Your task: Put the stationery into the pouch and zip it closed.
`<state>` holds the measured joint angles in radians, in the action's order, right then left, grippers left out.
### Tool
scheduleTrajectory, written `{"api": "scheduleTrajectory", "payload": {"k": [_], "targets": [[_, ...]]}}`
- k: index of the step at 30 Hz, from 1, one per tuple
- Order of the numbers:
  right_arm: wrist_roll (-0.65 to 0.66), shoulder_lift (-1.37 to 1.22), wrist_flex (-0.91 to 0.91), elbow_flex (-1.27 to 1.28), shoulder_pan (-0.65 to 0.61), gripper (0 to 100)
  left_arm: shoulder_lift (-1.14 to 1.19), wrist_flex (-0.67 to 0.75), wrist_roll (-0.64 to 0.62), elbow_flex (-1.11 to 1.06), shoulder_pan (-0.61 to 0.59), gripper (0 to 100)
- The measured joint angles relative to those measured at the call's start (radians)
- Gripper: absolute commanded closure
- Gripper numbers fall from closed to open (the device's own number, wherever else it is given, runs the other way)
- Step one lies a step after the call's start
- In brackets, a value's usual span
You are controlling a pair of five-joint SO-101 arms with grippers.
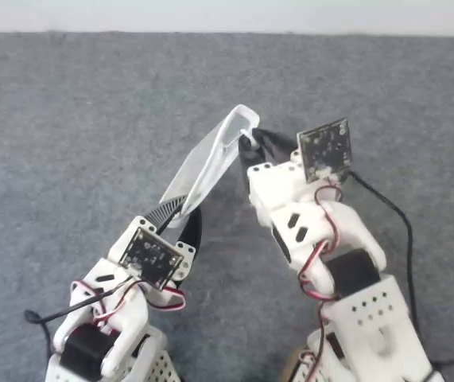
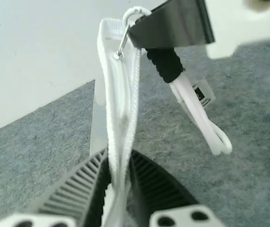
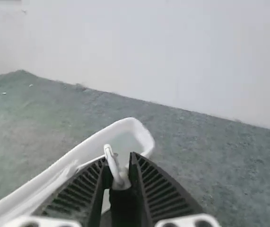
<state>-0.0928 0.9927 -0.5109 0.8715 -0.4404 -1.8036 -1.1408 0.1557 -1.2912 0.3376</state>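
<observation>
White fabric is what we are clamping on the left. The left gripper (image 1: 177,215) is clenching one end of the pouch (image 1: 207,163) flat between its ribbed jaws. The pouch is rising straight ahead of this gripper, lifted off the grey carpet (image 1: 67,119). From the wrist camera on that arm, we are watching the zip (image 2: 121,99) running away from these jaws along the pouch's edge. It is ending at the slider (image 2: 119,55), which is sitting near the far end.

Moving right, the right gripper (image 3: 119,163) is pinching the black part (image 3: 110,158) of the zip pull's strap between its jaws. The far end of the pouch is showing just beyond its fingertips. A white strap loop (image 2: 210,132) is dangling beside that gripper.

We are judging that the zipping step is under way and close to its end, since the slider is sitting almost at the pouch's far corner. We cannot tell what is lying inside the pouch, nor whether the last teeth are meeting.

For the next move, we are thinking the left clamp needs to act as a firm anchor. The right gripper then needs to draw the strap straight away from it, along the line of the zip. The fabric needs to be stretched tight and untwisted so the slider is not jamming.
</observation>
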Motion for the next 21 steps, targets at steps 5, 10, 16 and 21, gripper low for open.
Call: {"api": "scheduleTrajectory", "payload": {"k": [5,10,16,21], "targets": [[-0.015,-0.068,0.078,0.0,0.043,99.3,0.0,0.0,0.0,0.0,0.0,99],[-0.043,-0.117,0.141,0.0,0.087,99.3,0.0,0.0,0.0,0.0,0.0,99],[-0.091,-0.155,0.184,-0.002,0.109,99.3,0.0,0.0,0.003,0.0,0.0,99],[-0.153,-0.245,0.167,-0.063,0.124,99.3,0.002,0.002,0.003,-0.002,0.0,99]]}}
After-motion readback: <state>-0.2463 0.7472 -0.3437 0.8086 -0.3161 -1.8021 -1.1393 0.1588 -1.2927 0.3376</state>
